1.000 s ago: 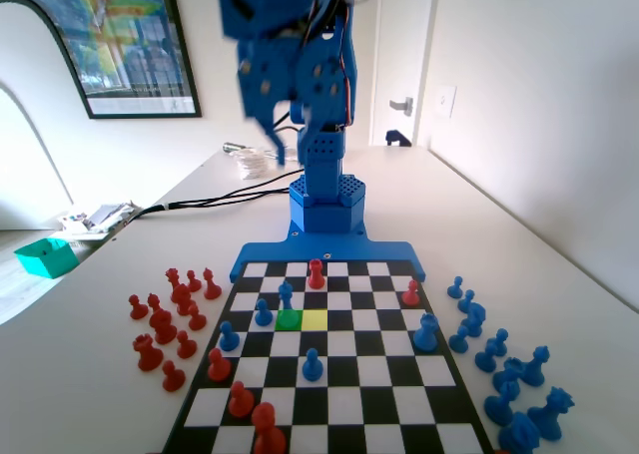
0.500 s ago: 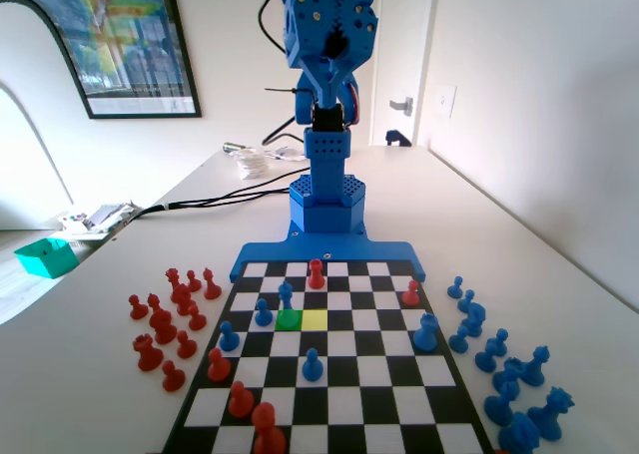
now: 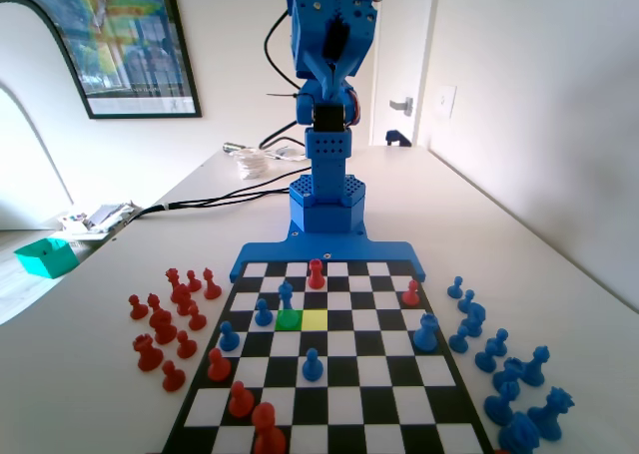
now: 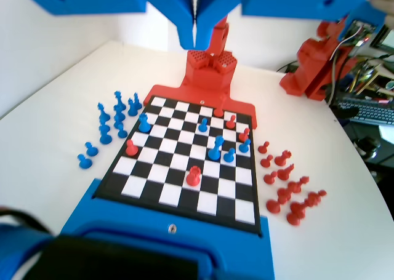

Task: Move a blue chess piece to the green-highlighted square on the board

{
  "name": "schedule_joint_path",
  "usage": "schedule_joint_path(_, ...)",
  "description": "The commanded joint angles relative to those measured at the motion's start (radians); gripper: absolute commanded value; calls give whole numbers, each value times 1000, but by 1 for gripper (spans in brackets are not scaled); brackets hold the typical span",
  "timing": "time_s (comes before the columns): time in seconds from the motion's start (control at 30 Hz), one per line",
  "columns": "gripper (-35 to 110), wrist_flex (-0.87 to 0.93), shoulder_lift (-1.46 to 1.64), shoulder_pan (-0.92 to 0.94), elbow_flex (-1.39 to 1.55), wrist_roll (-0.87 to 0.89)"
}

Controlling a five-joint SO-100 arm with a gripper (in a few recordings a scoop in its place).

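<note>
The slim blue chess piece stands upright on the board, on the square just behind the green-highlighted square; the green square has nothing on it. In the wrist view the same blue chess piece stands near the board's middle. My gripper hangs high at the far end of the board, far above every piece, its jaws pressed together with nothing between them. In the fixed view the blue arm is folded up high above its base.
A pale yellow square lies right of the green one. Other blue pieces and red pieces stand on the board. Captured red pieces crowd the table at left, captured blue ones at right.
The arm swung from the left of the picture to the centre and settled upright above its base. No piece on the board has moved.
</note>
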Motion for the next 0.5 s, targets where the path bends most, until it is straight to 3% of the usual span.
schedule_joint_path(0.0, 1, -25, 52, 9, -2, 6)
schedule_joint_path(0.47, 1, -57, 179, 25, 5, 5)
